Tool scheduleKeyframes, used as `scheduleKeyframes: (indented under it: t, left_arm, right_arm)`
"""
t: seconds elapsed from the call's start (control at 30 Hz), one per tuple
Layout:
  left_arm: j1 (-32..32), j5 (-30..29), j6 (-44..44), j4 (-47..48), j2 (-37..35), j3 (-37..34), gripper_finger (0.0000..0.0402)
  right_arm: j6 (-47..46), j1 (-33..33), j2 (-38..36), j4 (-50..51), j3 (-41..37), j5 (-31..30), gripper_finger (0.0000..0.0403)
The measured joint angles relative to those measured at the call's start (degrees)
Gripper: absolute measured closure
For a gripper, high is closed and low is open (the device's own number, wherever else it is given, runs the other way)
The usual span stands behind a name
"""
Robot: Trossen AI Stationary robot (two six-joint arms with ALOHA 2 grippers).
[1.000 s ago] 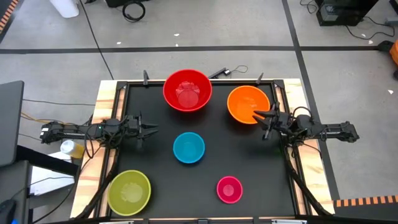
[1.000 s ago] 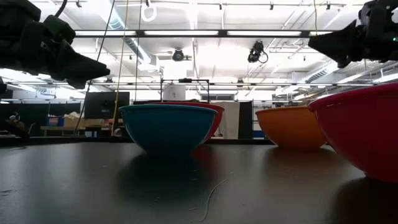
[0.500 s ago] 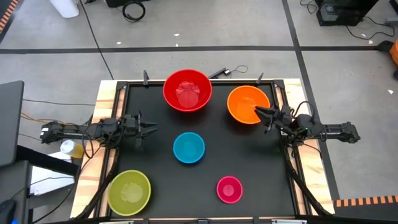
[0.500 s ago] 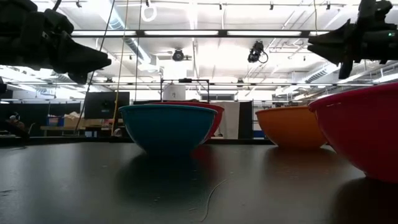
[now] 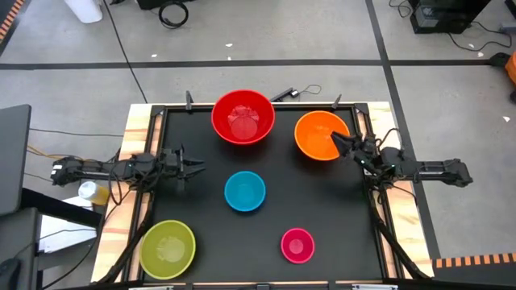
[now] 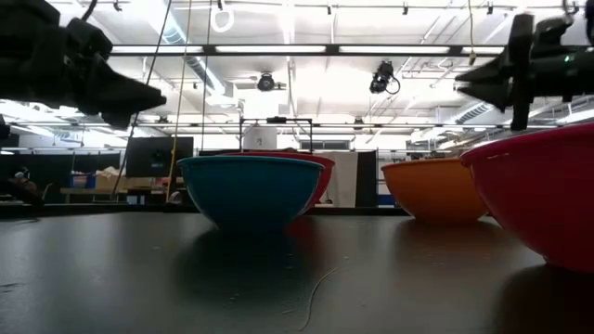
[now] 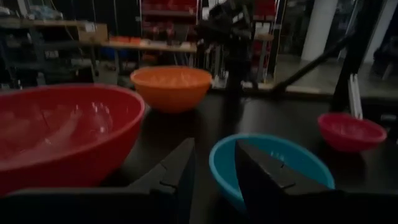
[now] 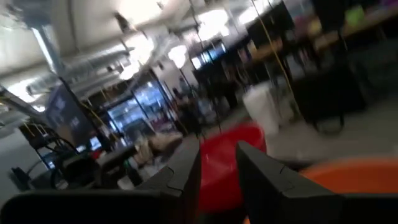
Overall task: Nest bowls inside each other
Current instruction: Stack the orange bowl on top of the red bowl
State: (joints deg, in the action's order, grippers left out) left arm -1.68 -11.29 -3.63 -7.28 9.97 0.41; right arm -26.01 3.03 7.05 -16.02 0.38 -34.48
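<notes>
1. We find five bowls apart on the worktop [image 5: 201,225], none nested: red bowl [image 5: 243,117] far centre, orange bowl [image 5: 321,135] far right, blue bowl [image 5: 244,192] centre, green bowl [image 5: 168,249] near left, pink bowl [image 5: 297,245] near right of centre.

2. The right claw [image 5: 339,138] sits raised over the orange bowl's right rim, fingers set narrowly apart and gripping nothing. The left claw [image 5: 190,167] waits at the left, above the worktop, left of the blue bowl; its fingers also stand narrowly apart and empty.

3. Risk, in our judgement: the gap between the right fingers looks slim for straddling a rim. If it comes down as it is, a finger may land on the lip and tip or skid the glossy bowl toward the worktop edge just beside it.

4. Risk: a pinch on one side only could let the bowl swing and slip during a lift; it might then strike the red bowl's rim instead of dropping inside.

5. Risk: nesting out of size order would block the larger bowls.

6. Orientation: every bowl stands upright, mouth up. Being round, none has a long axis across the worktop; each bowl's only axis runs vertically.
</notes>
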Motion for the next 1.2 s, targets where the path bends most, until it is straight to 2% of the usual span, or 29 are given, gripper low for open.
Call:
scheduleKeyframes:
  t: [0.13,0.27,0.47,0.6,0.7,0.83,1.03,1.1,1.2]
  left_arm:
    - [-0.01,-0.76,-0.08,0.13,3.50,0.02,0.0285]
    - [0.00,-4.56,-1.07,-2.67,7.20,0.02,0.0285]
    - [0.00,-6.84,-1.43,-6.70,10.85,0.02,0.0285]
    - [0.00,-7.10,-2.34,-6.07,12.68,0.44,0.0285]
    - [0.51,-7.34,-1.77,-6.19,14.52,1.85,0.0285]
    - [2.40,-7.56,-1.74,-6.30,17.09,3.67,0.0285]
    - [3.46,-7.54,-3.04,-6.61,20.17,4.11,0.0285]
    - [3.41,-7.54,-3.53,-6.55,21.08,4.11,0.0285]
    - [3.39,-7.54,-5.13,-6.51,22.45,4.15,0.0285]
  right_arm:
    - [-9.69,-0.39,7.24,2.26,0.00,3.38,0.0293]
    - [-14.47,-2.04,17.11,-2.68,0.00,6.57,0.0293]
    - [-13.65,-6.90,34.68,-15.37,2.58,7.52,0.0293]
    - [-10.91,-8.66,47.73,-15.50,9.76,7.21,0.0288]
    - [-6.28,-7.59,56.33,-14.38,15.88,5.22,0.0284]
    - [-3.12,-3.64,62.56,-4.35,25.73,2.21,0.0276]
    - [-2.99,2.11,66.85,27.17,43.10,2.51,0.0258]
    - [-5.13,3.52,68.18,37.45,48.26,3.52,0.0251]
    - [-7.03,5.11,70.24,47.24,53.85,8.88,0.0242]
